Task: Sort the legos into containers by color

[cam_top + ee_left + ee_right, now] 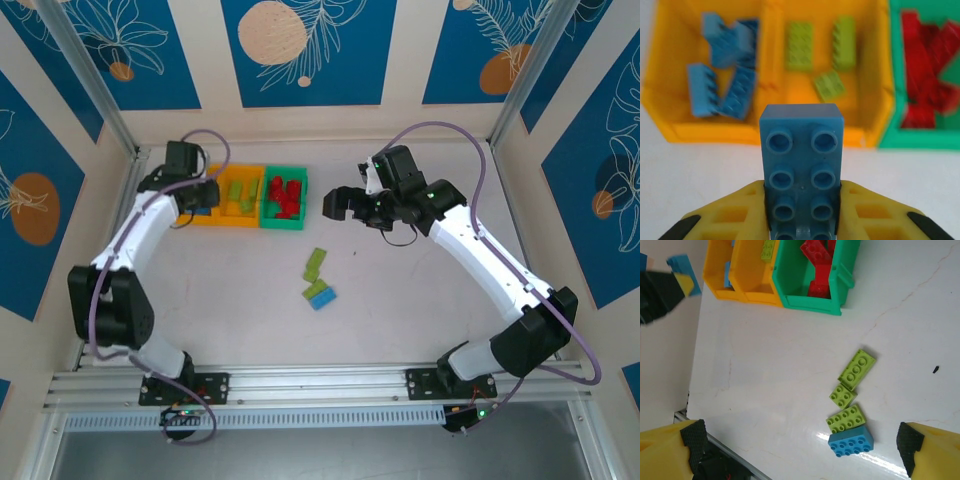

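While both arms reach toward the far side, the white table [400,330] carries everything. The left arm [140,235] bends up to the left end of the row of bins [240,222]. The right arm [490,260] comes in from the right and ends just right of that row.

Three bins are joined side by side near the table's far edge: left yellow bin [705,132], middle yellow bin [872,75], green bin [892,75] on the right.

The left gripper [802,222] is clamped on the held blue brick [802,145], studs facing the wrist camera, yellow fingers [740,200] on either side. The brick sticks out toward the front wall where the two yellow bins meet. Cannot tell if it is over a bin or short of it.

The right gripper [800,442] is spread wide with nothing between the fingers, above the table right of the green bin.

Sorted so far:
- several blue bricks [725,75] in the left yellow bin
- three sorted lime bricks [800,45] in the middle one
- red bricks [925,75] piled in the green one

Out on the open table, well apart from the bins, three loose lime bricks [856,369] lie in a rough line. One loose blue brick [851,441] sits right against the nearest of them.
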Robot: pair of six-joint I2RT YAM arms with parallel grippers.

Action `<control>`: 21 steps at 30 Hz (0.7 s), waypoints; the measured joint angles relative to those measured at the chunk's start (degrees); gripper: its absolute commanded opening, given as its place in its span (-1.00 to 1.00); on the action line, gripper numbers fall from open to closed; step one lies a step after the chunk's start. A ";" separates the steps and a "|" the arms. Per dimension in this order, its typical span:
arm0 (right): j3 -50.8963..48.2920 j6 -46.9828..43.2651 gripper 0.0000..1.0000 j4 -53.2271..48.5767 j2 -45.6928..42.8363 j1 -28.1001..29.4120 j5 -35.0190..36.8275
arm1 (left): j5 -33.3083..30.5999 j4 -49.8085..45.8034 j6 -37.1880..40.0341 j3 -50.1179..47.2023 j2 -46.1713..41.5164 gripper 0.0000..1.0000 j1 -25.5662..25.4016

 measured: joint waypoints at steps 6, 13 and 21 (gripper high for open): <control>0.66 0.00 0.99 -0.50 0.00 0.31 0.04 | 1.62 0.76 -0.92 11.50 14.12 -0.01 5.70; 1.18 0.00 0.99 -1.64 0.00 1.09 0.24 | 4.09 -0.98 -1.16 16.55 18.12 0.29 6.84; -2.29 0.00 0.99 -2.71 -0.24 6.03 5.09 | 13.84 1.40 -2.19 6.51 2.62 0.24 5.18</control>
